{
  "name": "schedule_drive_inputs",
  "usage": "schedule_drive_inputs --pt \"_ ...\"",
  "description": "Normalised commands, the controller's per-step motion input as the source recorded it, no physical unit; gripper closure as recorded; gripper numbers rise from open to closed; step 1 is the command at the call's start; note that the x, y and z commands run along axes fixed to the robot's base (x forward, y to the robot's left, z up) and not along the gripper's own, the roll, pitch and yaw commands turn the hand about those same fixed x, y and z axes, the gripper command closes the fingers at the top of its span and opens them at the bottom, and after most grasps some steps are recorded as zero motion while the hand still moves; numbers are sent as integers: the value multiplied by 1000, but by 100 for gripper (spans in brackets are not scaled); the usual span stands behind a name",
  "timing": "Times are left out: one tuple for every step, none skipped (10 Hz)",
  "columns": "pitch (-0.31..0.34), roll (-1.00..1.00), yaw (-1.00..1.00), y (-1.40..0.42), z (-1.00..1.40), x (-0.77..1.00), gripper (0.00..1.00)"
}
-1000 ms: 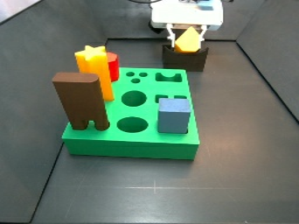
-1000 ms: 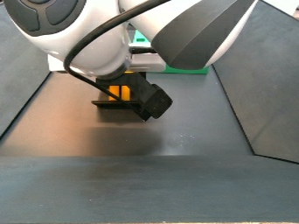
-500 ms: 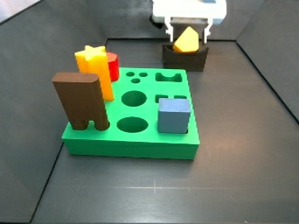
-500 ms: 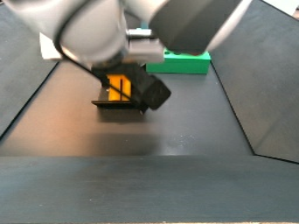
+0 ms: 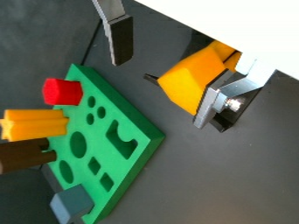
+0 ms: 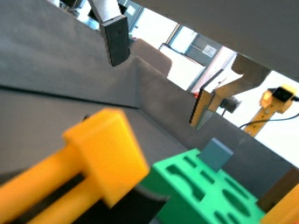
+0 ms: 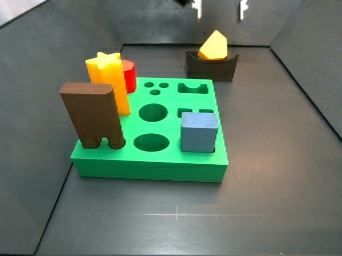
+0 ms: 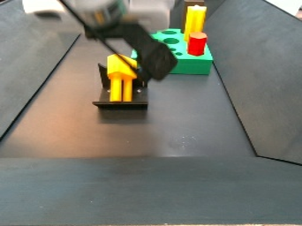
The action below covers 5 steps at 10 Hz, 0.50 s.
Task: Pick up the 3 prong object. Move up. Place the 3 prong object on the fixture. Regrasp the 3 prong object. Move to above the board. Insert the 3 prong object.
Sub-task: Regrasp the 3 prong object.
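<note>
The orange 3 prong object (image 7: 213, 45) rests on the small dark fixture (image 7: 214, 67) at the back of the floor, pointed end up in this side view. In a side view it lies along the fixture's notch (image 8: 119, 78). My gripper (image 7: 219, 8) is open and empty, raised above the object and apart from it. In both wrist views the fingers (image 5: 119, 35) (image 6: 115, 39) stand wide apart, with the object (image 5: 193, 79) (image 6: 103, 159) below them. The green board (image 7: 154, 150) lies in front of the fixture.
On the board stand a yellow star-topped post (image 7: 104, 75), a red cylinder (image 7: 130, 72), a tall brown arch block (image 7: 91, 115) and a blue block (image 7: 198, 130). Dark walls enclose the floor on both sides.
My gripper has let go of the 3 prong object and risen straight up from the fixture. The object stays on the fixture.
</note>
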Motion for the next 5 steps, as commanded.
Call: schedule_drive_inputs --pt "49 24 11 10 260 -34 0" --pt "68 1000 29 -781 721 -113 0" --pt "68 1000 28 -754 683 -106 0" --pt "55 1000 27 -585 522 -113 0" --pt "50 1000 26 -479 391 -111 0"
